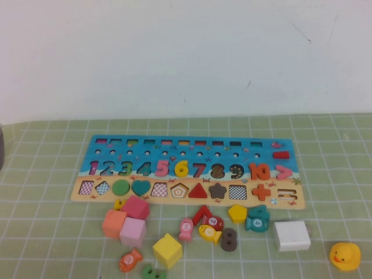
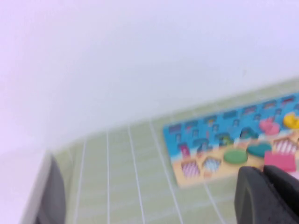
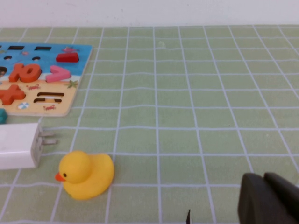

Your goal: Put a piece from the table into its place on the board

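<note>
The board (image 1: 189,152) lies flat on the green gridded table (image 1: 52,174). The yellow "6" (image 1: 182,168) sits in the digit row between the pink 5 and the 7. Neither arm shows in the high view. In the left wrist view my left gripper (image 2: 263,171) is shut and empty, raised off the board's left end (image 2: 196,154); the yellow "6" (image 2: 292,120) shows at that view's edge. In the right wrist view my right gripper (image 3: 263,176) is shut and empty, raised over bare table to the right of the board's right end (image 3: 46,74).
Loose pieces lie in front of the board: pink cubes (image 1: 134,221), an orange cube (image 1: 114,223), a yellow cube (image 1: 167,250), fish pieces (image 1: 210,233), a brown "8" (image 1: 229,239). A white plug block (image 1: 292,235) and a yellow duck (image 1: 345,256) sit at the front right.
</note>
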